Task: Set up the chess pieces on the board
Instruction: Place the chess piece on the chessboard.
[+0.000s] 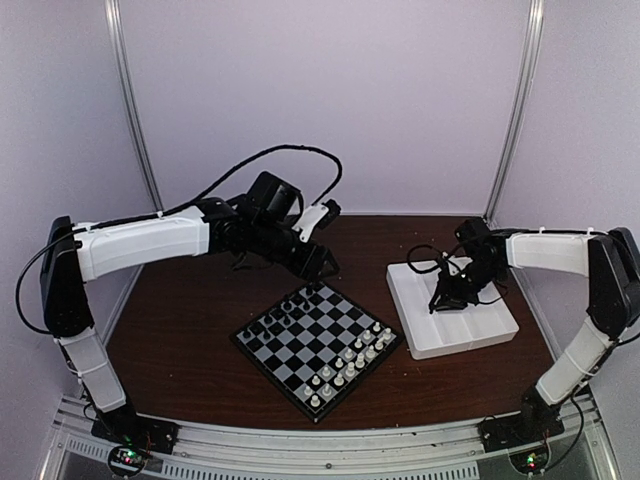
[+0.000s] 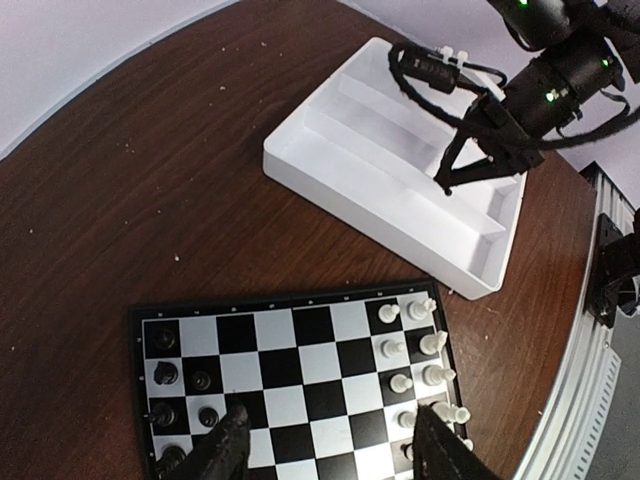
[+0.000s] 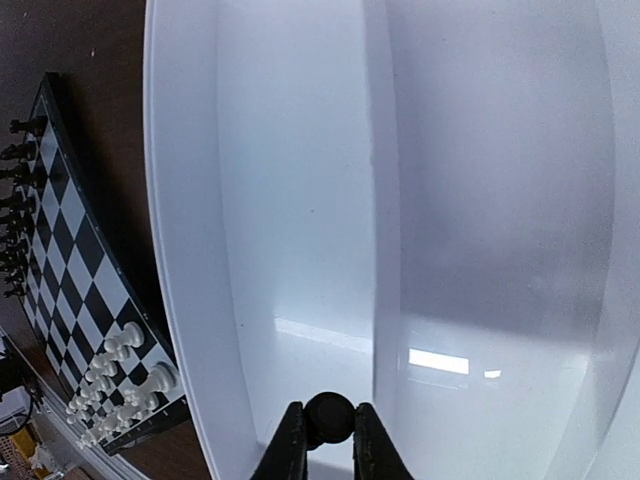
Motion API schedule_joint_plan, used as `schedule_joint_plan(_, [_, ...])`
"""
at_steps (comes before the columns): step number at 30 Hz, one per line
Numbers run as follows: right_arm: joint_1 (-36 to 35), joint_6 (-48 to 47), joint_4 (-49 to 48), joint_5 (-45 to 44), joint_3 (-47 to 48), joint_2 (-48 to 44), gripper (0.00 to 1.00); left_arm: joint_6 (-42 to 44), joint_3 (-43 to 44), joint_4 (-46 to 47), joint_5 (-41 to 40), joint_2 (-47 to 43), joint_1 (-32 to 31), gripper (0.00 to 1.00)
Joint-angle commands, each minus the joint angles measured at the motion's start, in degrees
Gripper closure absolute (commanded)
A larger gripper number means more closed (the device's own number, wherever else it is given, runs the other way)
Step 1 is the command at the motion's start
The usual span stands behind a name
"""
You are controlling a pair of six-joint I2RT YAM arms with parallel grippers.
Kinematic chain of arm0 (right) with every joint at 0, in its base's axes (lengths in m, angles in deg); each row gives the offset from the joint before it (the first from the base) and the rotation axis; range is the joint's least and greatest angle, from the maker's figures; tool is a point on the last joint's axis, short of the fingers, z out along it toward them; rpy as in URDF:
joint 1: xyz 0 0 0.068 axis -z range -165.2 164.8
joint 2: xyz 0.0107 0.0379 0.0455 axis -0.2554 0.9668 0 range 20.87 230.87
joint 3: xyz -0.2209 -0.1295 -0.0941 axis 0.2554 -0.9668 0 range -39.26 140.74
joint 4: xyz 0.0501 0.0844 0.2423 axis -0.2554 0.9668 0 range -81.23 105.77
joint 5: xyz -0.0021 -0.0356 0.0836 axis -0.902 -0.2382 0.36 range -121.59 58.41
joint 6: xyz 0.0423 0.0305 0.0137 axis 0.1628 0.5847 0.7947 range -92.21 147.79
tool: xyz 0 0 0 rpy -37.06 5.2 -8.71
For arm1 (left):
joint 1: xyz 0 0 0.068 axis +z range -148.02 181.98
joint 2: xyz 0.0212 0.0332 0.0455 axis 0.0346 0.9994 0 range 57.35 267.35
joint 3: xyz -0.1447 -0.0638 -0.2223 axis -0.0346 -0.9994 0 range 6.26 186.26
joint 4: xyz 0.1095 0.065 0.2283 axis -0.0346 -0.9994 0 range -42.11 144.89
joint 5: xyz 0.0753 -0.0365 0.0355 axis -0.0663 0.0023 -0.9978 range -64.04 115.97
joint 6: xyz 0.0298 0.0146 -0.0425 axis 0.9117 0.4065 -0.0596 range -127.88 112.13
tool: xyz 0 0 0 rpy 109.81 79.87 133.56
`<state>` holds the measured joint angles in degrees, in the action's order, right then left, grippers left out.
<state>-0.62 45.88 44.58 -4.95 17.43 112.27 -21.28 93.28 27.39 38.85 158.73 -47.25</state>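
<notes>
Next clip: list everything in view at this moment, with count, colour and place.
board: one, black and light-grey checks, table centre
chess pieces: several, black, exact count unclear, board's far-left side
white chessmen: roughly two rows, board's near-right side
tray: one, white, right of board
held piece: one, black, low over the tray
table: one, dark brown
left claw: open, above the board
right claw: shut on the held piece, inside the tray

White-shelled arms [image 1: 140, 245]; black joints [image 1: 62, 285]; black cables [image 1: 250, 159]
</notes>
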Motion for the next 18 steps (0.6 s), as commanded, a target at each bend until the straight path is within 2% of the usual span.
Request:
schedule_joint_plan(1, [-3.93,5.46,-3.67,2.02,0.93,-2.79,0.85,-1.63,-4.10,9.08,0.74,0.34,-0.22,0.45])
schedule_joint_plan(7, [-6.54,17.21,-12.74,5.18,-1.43,-5.27,0.85,-1.30,-5.56,19.52,-3.90,5.51,-3.74,0.46])
schedule_joint_plan(12, [-8.04,24.79,-19.04,6.43,-3.95,-6.69,0.85,-1.03,-3.05,28.98,-3.46,12.00,-7.47,0.46])
schedule_joint_plan(18, [-8.89,32.63,-23.97,7.35,-6.34,-10.43,0.85,-1.03,-1.32,37.89,-1.11,17.33,-8.66,0.48])
